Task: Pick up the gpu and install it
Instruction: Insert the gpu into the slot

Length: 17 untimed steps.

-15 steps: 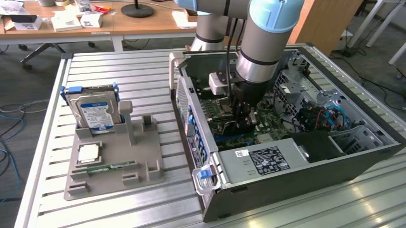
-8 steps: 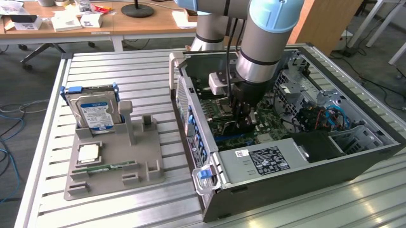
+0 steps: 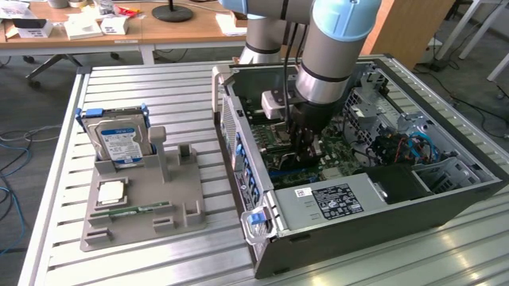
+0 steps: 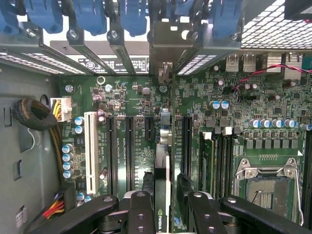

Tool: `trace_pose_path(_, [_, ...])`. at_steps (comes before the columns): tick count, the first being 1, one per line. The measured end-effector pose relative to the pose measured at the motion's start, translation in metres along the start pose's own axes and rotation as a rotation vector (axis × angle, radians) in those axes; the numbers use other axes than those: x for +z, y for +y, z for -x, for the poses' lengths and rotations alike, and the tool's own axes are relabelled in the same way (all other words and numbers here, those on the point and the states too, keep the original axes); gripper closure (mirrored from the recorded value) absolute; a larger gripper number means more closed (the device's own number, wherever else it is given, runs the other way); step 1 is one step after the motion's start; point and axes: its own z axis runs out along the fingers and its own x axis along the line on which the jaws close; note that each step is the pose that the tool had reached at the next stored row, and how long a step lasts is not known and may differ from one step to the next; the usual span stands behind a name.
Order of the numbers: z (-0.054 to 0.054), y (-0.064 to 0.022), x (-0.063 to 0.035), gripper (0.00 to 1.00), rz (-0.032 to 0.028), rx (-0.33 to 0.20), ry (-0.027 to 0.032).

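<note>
So the arm is reaching straight down into the open PC case (image 3: 445, 196), which is lying on its side on the slatted metal desk (image 3: 159, 83). The end effector (image 3: 306, 156) sits low over the motherboard (image 4: 253, 105), right in the middle of the case. From the wrist view, the gpu (image 4: 162, 195) stands on edge between the two black fingers (image 4: 141, 214), lined up along one of the long expansion slots, with its metal bracket (image 4: 165, 48) up at the rear slot openings by the blue clips (image 4: 131, 17). The fingers sit on either side of the card, but I honestly can't tell if they're squeezing it or have let go.

Over on the exterior view's left there's a grey holder tray (image 3: 143, 208) with the silver hard drive (image 3: 119, 140) standing up in it, plus a CPU (image 3: 111, 192) and a green memory stick (image 3: 131, 210) lying flat.
</note>
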Motion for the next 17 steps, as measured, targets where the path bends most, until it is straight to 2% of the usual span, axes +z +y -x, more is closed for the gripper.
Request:
trace_pose_path(11, [0.000,0.0000,-0.0013,0.67,0.0001,0.000,0.0001])
trace_pose_path(17, [0.000,-0.0003,-0.0117,0.67,-0.0001,0.000,-0.0002])
